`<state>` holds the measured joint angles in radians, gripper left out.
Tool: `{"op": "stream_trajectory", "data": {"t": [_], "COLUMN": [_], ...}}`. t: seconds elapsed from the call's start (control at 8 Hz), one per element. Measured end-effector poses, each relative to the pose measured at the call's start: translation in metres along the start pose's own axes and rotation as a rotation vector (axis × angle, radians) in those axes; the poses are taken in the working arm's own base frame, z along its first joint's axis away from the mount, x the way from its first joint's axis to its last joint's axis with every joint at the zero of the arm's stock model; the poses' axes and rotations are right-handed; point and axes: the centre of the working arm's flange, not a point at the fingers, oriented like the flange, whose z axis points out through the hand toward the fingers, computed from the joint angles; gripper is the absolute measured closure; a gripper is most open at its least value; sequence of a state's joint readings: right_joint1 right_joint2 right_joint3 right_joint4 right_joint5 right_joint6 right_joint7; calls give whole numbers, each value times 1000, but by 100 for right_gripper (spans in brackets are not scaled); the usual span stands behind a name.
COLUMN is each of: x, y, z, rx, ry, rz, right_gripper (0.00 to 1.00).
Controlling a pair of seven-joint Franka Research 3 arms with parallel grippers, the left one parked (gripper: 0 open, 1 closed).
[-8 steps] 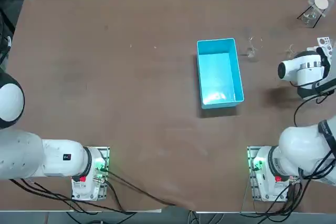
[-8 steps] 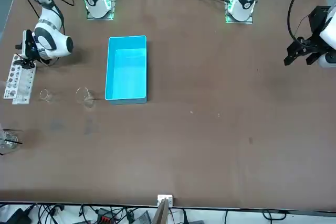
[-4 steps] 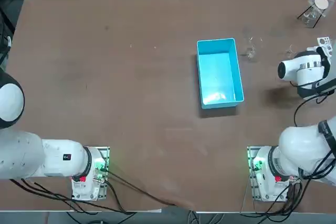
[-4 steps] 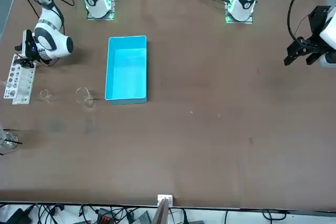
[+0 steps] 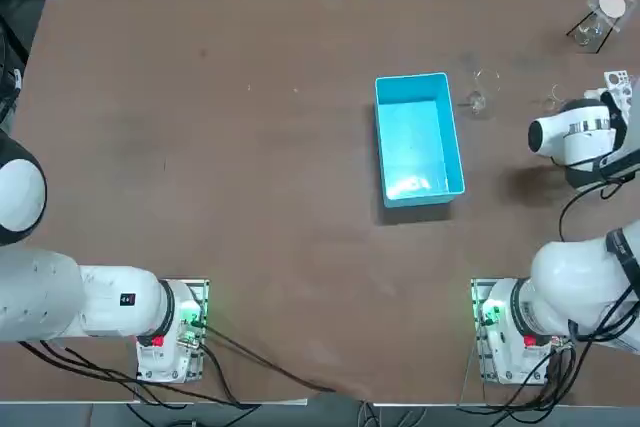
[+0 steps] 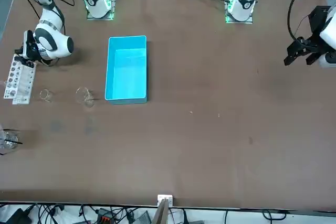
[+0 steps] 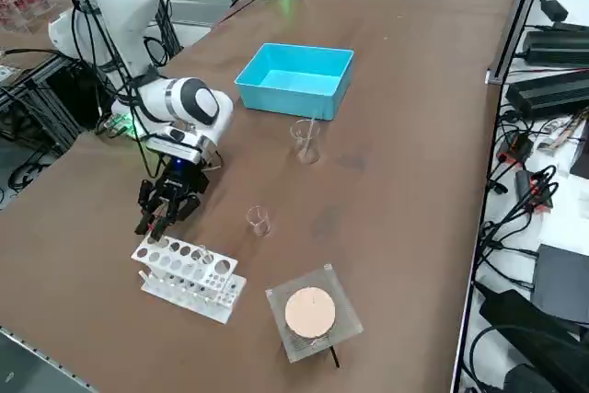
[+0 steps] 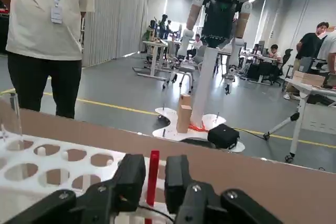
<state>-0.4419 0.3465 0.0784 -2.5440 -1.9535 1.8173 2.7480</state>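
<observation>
The right arm's hand (image 7: 164, 209) hangs low over the brown surface (image 7: 396, 89), its two fingers (image 8: 131, 174) drawn in close on a thin red rod (image 8: 153, 174) that stands upright between them; whether the rod's lower end touches anything I cannot tell. Just beyond the fingertips lies a white test tube rack (image 7: 189, 273), its round holes facing up (image 8: 58, 163); the hand is poised at the rack's near edge. A small glass beaker (image 7: 258, 221) stands near the hand on the side away from the arm's base; a larger beaker (image 7: 306, 140) with a stirrer in it stands further off, just beside a light blue bin (image 7: 296, 78). Past the rack, well apart from the hand, a clear square stand carries a round tan disc (image 7: 311, 312). Behind the surface, beyond the rack, a person in a white shirt with a lanyard (image 8: 44, 24) stands watching.
</observation>
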Motion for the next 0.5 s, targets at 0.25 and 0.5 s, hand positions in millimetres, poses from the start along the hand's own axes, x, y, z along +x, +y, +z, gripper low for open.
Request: {"op": "stream_trajectory", "data": {"t": [0.25, 0.5], "x": [-1, -1], "y": [0, -1], "z": [0, -1], "rx": [0, 3], "ry": [-1, 0], "rz": [0, 1], "right_gripper": [81, 89]}}
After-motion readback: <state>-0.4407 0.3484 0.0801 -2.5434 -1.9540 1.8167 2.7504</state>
